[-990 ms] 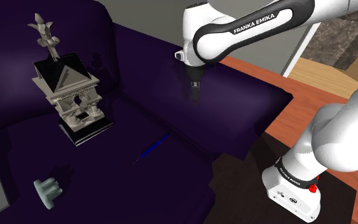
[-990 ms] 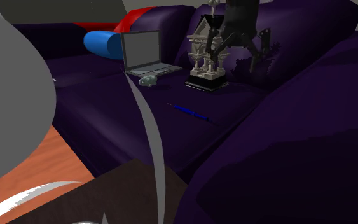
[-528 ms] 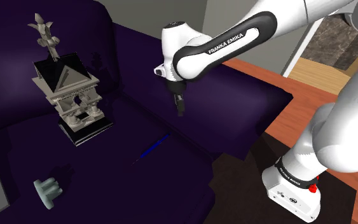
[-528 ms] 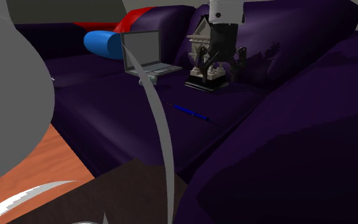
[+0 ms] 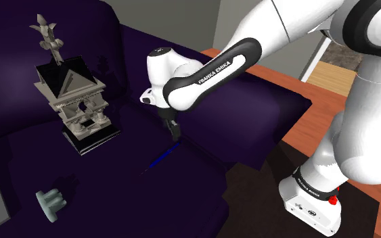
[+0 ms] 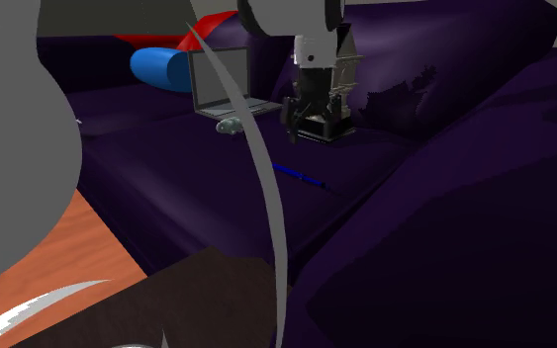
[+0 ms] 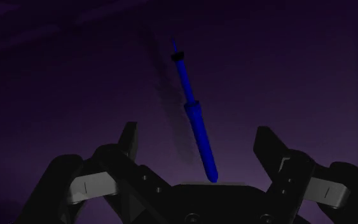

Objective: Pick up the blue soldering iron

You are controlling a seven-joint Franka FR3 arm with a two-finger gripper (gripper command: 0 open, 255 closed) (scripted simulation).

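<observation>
The blue soldering iron (image 7: 195, 121) lies flat on the purple sofa (image 5: 250, 101) seat, near the grey model shrine (image 5: 74, 94), out from its base. The hand (image 7: 196, 130) hangs just above it, fingers spread wide on either side, touching nothing. The iron looks light, stiff and prone to roll, so the thicker handle half seems the best hold.

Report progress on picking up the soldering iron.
Done: the gripper, open, is lined up over the iron, which shows between its fingers untouched. In hand: the approach; the iron lies flat on the sofa. Left: lower, close, lift.
</observation>
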